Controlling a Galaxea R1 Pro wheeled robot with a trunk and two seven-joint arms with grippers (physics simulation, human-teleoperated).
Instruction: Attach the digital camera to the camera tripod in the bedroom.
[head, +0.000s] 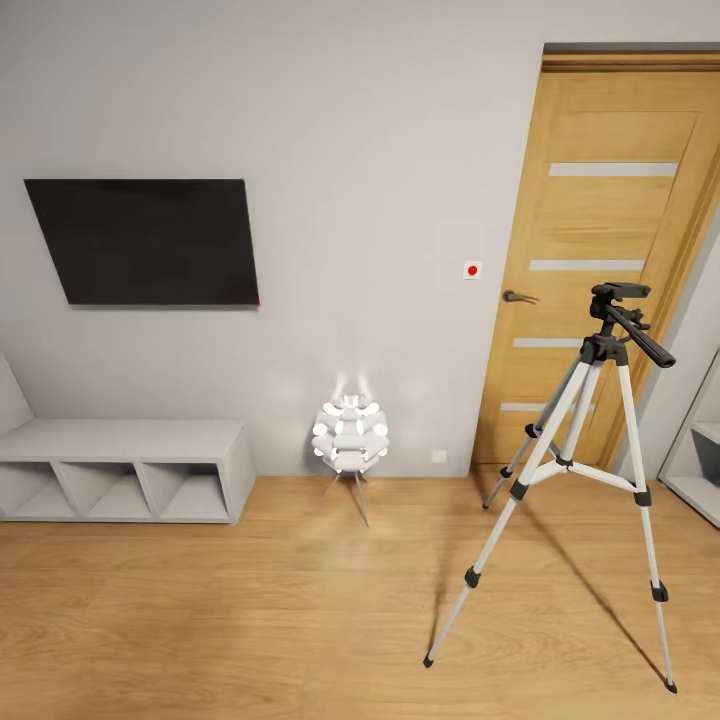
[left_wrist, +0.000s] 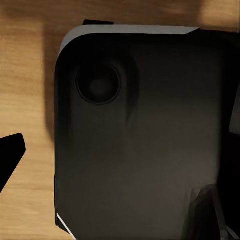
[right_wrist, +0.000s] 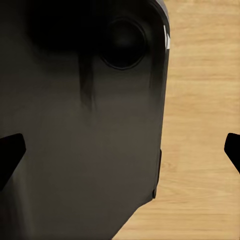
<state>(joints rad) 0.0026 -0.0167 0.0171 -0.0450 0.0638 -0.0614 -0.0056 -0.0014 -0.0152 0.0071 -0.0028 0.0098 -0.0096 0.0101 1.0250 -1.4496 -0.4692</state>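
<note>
The camera tripod (head: 590, 470) stands on the plank floor (head: 250, 620) before the oak door (head: 600, 250); white cube shelf (head: 120, 470) compartments hold nothing. Each end effector's state: cannot tell.

A lived-in home room: wood plank floor (head: 250, 600), oak door (head: 590, 260), wall-mounted television (head: 150, 240), low white cube shelf (head: 120, 470), glowing floor lamp (head: 350, 435).

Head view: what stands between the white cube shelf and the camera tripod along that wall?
In the head view, a glowing white floor lamp stands on the wood floor between the shelf and the camera tripod.
</note>
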